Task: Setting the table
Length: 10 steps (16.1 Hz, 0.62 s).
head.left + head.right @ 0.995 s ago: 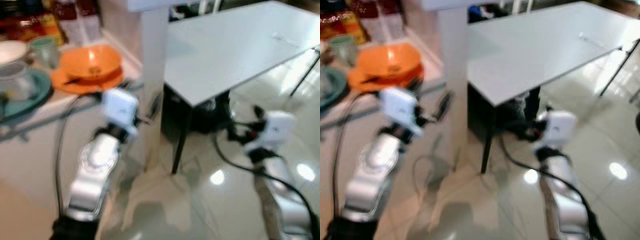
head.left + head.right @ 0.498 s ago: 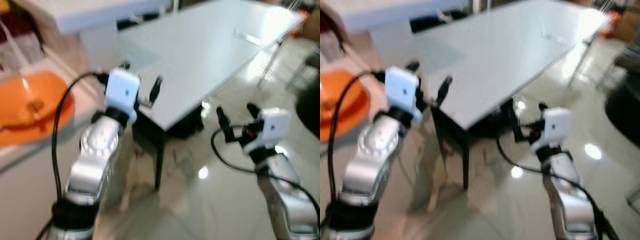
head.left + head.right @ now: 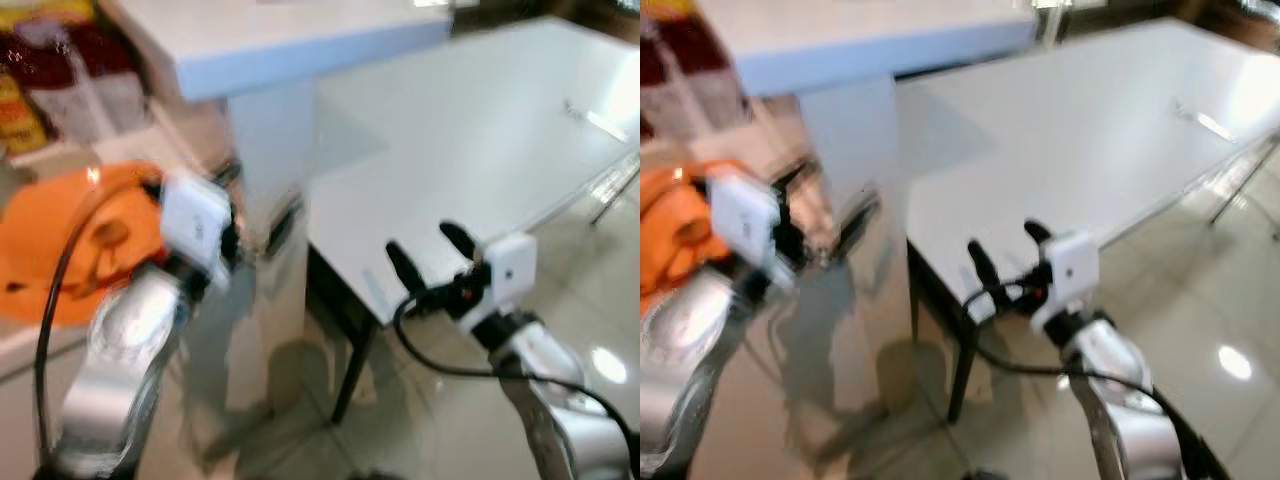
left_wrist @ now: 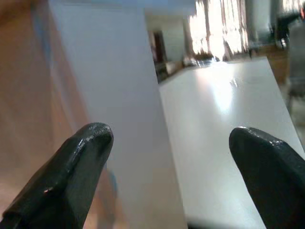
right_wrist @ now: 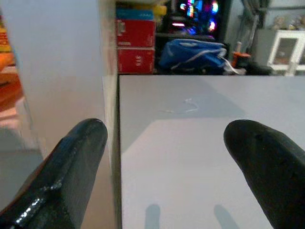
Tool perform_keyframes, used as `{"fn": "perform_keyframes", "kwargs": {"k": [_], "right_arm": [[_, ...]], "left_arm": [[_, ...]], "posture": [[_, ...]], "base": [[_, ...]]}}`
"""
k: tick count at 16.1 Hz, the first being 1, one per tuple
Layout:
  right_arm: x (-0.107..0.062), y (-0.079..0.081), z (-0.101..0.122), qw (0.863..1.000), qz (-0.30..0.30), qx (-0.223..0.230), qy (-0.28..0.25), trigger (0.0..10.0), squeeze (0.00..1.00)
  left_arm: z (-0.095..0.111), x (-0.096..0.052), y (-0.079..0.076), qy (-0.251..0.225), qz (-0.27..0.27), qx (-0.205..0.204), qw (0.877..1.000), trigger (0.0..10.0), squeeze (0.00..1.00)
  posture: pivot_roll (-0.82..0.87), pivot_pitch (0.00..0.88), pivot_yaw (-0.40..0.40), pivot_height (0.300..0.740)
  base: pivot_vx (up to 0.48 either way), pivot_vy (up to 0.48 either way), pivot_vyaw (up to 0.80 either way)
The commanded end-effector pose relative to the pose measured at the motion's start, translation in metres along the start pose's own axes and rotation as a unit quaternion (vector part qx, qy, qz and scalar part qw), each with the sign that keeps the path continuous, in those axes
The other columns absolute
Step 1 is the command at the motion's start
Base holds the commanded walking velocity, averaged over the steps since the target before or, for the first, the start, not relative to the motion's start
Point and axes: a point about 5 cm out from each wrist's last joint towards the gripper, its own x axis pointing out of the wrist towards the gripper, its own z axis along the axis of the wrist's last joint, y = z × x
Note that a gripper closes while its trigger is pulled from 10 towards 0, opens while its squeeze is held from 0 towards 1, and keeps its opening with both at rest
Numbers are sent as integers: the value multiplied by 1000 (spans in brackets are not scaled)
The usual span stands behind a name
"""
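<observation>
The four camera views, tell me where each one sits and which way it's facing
Left eye view: on the head, looking down at the white table and orange bowl; both arms show, left gripper and right gripper.
Right eye view: its stereo twin, same scene.
Left wrist view: looks along its open fingers past a white pillar to the table.
Right wrist view: along open fingers across the table's edge.
All four share the table.

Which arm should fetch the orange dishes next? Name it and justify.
Probably the left. The left gripper is open beside the orange dishes on the counter; the right gripper, also open, is at the white table.
</observation>
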Motion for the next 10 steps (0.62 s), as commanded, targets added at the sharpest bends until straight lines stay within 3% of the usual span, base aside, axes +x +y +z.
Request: {"fn": "perform_keyframes", "kwargs": {"k": [1,3,5,6,8,10], "right_arm": [[0,5,3,1000,13,0,-9,10000,0],[-1,6,3,1000,21,7,-5,10000,0],[-1,7,3,1000,29,10,-2,10000,0],[0,9,3,999,43,13,2,10000,0],[2,13,5,997,71,11,3,10000,0],[3,15,7,997,81,8,2,10000,0]], "left_arm": [[5,-6,-2,-6,-17,10,1000,10000,0],[10,-10,8,1,18,17,1000,10000,0],[17,-5,19,14,40,27,999,10000,0],[28,7,25,12,41,6,999,10000,0],[39,30,34,37,57,12,998,10000,0],[33,44,46,100,102,22,989,10000,0]], "posture": [[82,0,-38,740],[89,0,-46,740],[98,0,-54,740],[102,0,-59,740],[103,0,-56,740],[100,0,-49,740]], "base": [[0,0,0],[0,0,0],[0,0,0],[0,0,0],[0,0,0],[0,0,0]]}}
